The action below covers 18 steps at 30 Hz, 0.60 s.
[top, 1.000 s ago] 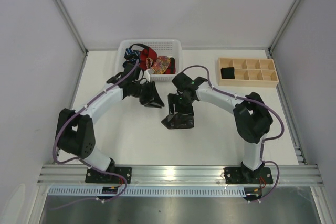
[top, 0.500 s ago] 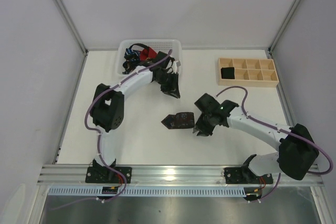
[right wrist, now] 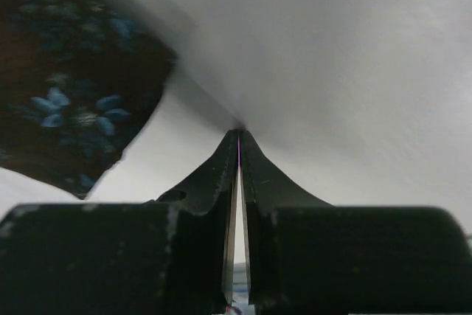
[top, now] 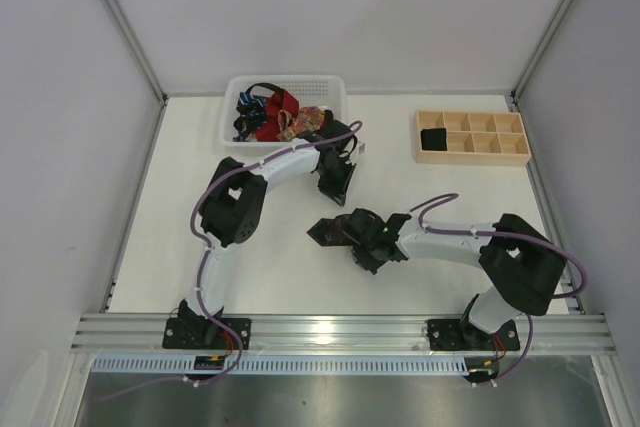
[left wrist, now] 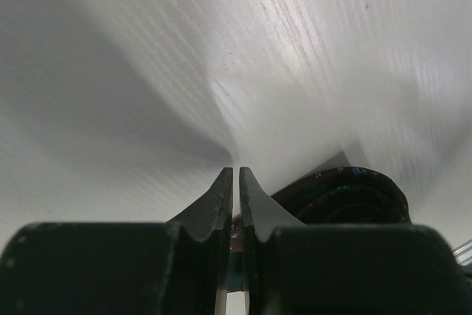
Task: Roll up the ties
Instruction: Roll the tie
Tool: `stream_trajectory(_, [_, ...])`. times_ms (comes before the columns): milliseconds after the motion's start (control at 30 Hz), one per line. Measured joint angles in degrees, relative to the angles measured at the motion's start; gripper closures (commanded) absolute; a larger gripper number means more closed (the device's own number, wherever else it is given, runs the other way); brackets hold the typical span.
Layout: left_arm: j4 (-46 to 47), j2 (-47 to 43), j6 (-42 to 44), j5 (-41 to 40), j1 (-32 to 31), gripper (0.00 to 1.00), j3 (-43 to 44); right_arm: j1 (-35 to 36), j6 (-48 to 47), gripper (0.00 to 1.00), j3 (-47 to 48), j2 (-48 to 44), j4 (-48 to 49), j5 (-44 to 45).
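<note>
A dark tie [top: 327, 231] with small blue flowers lies flat near the table's middle; the right wrist view shows it as a dark flowered tie [right wrist: 70, 71] at upper left. My right gripper [top: 360, 250] sits just right of it, shut, with its tips [right wrist: 239, 132] on the bare table and nothing between them. My left gripper [top: 337, 179] hangs low by the basket's front right corner, its jaws [left wrist: 236, 171] shut to a sliver. A dark round thing with blue specks [left wrist: 346, 195] shows beside its right finger; I cannot tell what it is. More ties [top: 280, 115], red and patterned, fill the basket.
The white mesh basket [top: 320, 82] stands at the back, left of centre. A pale wooden tray [top: 485, 157] with square compartments sits at the back right, with a dark roll [top: 433, 137] in its left compartment. Grey walls close in on both sides.
The right gripper has shut and come down to the table at the dark tie's right end. The left gripper has closed further and dropped well down from the basket's rim.
</note>
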Motion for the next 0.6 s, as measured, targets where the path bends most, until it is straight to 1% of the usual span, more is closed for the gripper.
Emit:
stream_trajectory(100, [-0.07,1.22,0.5,-0.09,0.0,0.9,0.0,1.01,2.93,0.93,1.66,2.51,2.43,0.83])
stream_trajectory(333, [-0.31,1.55,1.51,0.9,0.0,0.95,-0.13,2.23,9.14,0.94,1.84,3.41,4.02,2.95])
stream_trajectory(433, [-0.2,1.33,1.68,2.36,0.02,0.96,-0.92,1.2,10.01,0.94,2.12,4.37,5.92,3.74])
stream_trajectory(600, [-0.42,1.09,1.88,4.04,0.0,0.97,-1.51,-1.51,8.61,0.94,4.42,7.58,9.81,5.25])
